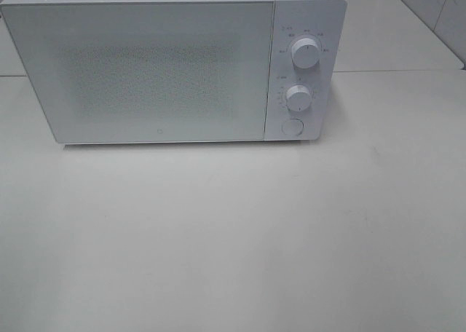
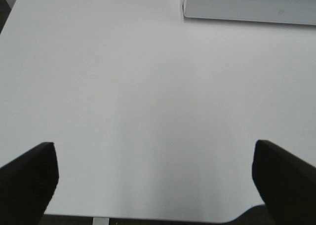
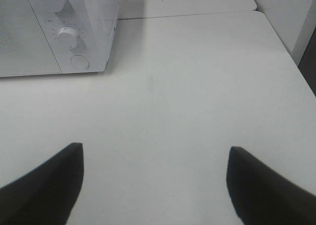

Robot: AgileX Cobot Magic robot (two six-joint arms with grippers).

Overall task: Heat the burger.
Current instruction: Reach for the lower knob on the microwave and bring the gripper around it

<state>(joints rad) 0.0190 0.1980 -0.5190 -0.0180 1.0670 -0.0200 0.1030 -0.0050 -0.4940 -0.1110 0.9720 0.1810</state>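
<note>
microwave (image 1: 160,70) door shut, inside hidden | left pincer (image 2: 153,153) agape; right pincer (image 3: 155,151) agape; both cropped

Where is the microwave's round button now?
Exterior high view: the round button sits lowest on the right panel of the microwave, under the lower knob.

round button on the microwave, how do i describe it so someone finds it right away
Find the white microwave at the back of the table. On the narrow control strip at the right end of its front, two knobs are stacked; the button sits just below the lower knob. Unlike them it is flat, with no pointer and no scale marks around it.
</note>
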